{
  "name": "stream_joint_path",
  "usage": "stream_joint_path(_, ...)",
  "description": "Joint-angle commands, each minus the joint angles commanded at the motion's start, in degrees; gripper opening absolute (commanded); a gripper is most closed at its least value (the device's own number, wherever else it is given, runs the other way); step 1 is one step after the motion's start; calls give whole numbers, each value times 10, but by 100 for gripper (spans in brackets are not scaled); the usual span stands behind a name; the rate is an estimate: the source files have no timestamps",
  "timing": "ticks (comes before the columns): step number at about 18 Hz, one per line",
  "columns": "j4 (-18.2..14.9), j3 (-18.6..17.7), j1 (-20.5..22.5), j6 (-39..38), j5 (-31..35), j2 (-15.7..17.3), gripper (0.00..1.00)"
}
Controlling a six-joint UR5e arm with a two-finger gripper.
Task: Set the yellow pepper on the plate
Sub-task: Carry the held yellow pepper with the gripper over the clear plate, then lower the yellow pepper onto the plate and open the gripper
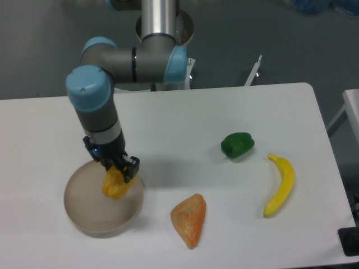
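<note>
- The arm (106, 120) reaches down from the back of the white surface (185, 117) toward the lower left, its blue-capped joints stacked above the wrist.
- The hand (119, 172) points straight down over the plate (84, 216), and its dark fingers are closed around the yellow pepper (114, 185).
- The pepper hangs directly beneath the hand, at its six o'clock, with the top tucked between the fingers and the lumpy body showing below them.
- The pepper sits over the plate's inner area, toward the two o'clock side of the dish; I cannot tell whether it touches the plate or hovers just above it.
- The plate lies near the front left of the surface.
- An orange pepper (189, 219) lies at the plate's three o'clock, near its rim but apart from it.
- A green pepper (237, 144) rests further right, at about one o'clock from the orange one.
- A banana (280, 186) lies at the green pepper's four o'clock, near the right edge.
</note>
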Motion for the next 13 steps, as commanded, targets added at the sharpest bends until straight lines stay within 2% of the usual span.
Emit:
stream_joint_path(3, 17, 1, -11, -54, -2, -13, 41)
stream_joint_path(6, 18, 0, -16, -91, -2, -27, 41)
stream_joint_path(13, 18, -1, -27, -86, 0, -47, 41)
